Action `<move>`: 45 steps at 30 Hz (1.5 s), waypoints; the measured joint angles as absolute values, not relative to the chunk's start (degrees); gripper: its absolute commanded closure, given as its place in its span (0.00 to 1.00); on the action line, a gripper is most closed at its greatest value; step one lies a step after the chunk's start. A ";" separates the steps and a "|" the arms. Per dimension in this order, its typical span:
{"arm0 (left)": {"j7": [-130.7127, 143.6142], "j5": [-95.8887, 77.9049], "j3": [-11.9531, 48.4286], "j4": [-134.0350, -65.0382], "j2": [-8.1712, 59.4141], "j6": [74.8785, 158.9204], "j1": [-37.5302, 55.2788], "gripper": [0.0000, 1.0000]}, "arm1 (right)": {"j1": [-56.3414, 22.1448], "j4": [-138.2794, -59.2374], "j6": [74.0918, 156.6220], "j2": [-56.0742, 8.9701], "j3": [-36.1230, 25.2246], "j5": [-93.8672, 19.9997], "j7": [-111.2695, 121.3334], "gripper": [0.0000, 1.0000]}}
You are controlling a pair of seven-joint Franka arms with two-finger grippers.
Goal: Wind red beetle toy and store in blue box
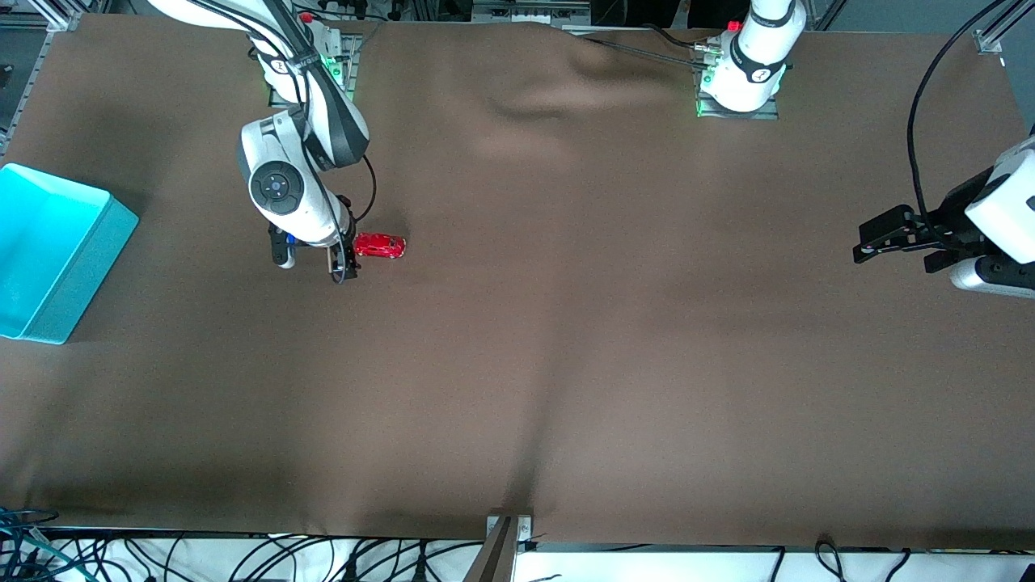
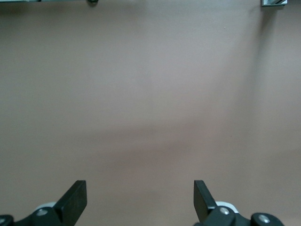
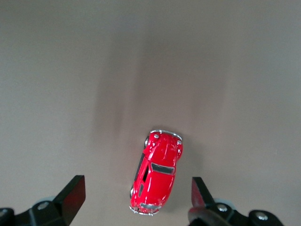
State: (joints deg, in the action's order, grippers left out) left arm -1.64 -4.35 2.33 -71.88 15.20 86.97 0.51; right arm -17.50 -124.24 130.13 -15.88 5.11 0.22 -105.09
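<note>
The red beetle toy (image 1: 379,245) (image 3: 156,172) stands on its wheels on the brown tabletop, toward the right arm's end. My right gripper (image 1: 317,263) (image 3: 136,195) hovers some way above the table, higher than the toy, open, with the toy's rear end lying below the spread fingers and touching neither. The blue box (image 1: 48,252) sits at the table's edge at the right arm's end, a good way from the toy, and nothing shows in it. My left gripper (image 1: 867,242) (image 2: 140,197) waits open over bare table at the left arm's end, with nothing in it.
A brown cloth (image 1: 566,339) with a few soft folds covers the table. Cables (image 1: 242,558) hang along the table edge nearest the front camera, and a metal bracket (image 1: 505,541) stands at its middle.
</note>
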 measured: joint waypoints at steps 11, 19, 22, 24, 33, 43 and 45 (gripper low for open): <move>-1.64 -4.34 2.33 -71.88 15.20 86.97 0.51 0.00 | -20.21 -124.39 130.90 -17.09 5.20 0.22 -115.59 0.00; -1.64 -4.34 2.33 -71.88 15.20 86.97 0.50 0.00 | -21.41 -126.89 133.08 -17.52 5.22 0.22 -117.56 0.00; -1.64 -4.34 2.33 -71.88 15.20 86.96 0.50 0.00 | -21.90 -129.36 135.79 -17.69 5.25 0.22 -117.79 0.00; -1.64 -4.35 2.33 -71.88 15.20 86.96 0.50 0.00 | -22.16 -131.10 137.78 -17.78 5.52 0.22 -118.26 0.00; -1.64 -4.34 2.33 -71.88 15.20 86.97 0.50 0.00 | -22.68 -134.43 141.96 -17.82 6.56 0.23 -119.72 0.00; -1.64 -4.35 2.33 -71.88 15.20 86.96 0.50 0.00 | -22.67 -134.74 143.92 -18.58 6.56 0.36 -121.00 0.27; -1.64 -4.35 2.33 -71.88 15.20 86.96 0.50 0.00 | -22.67 -134.76 144.34 -18.81 6.56 0.67 -121.70 0.29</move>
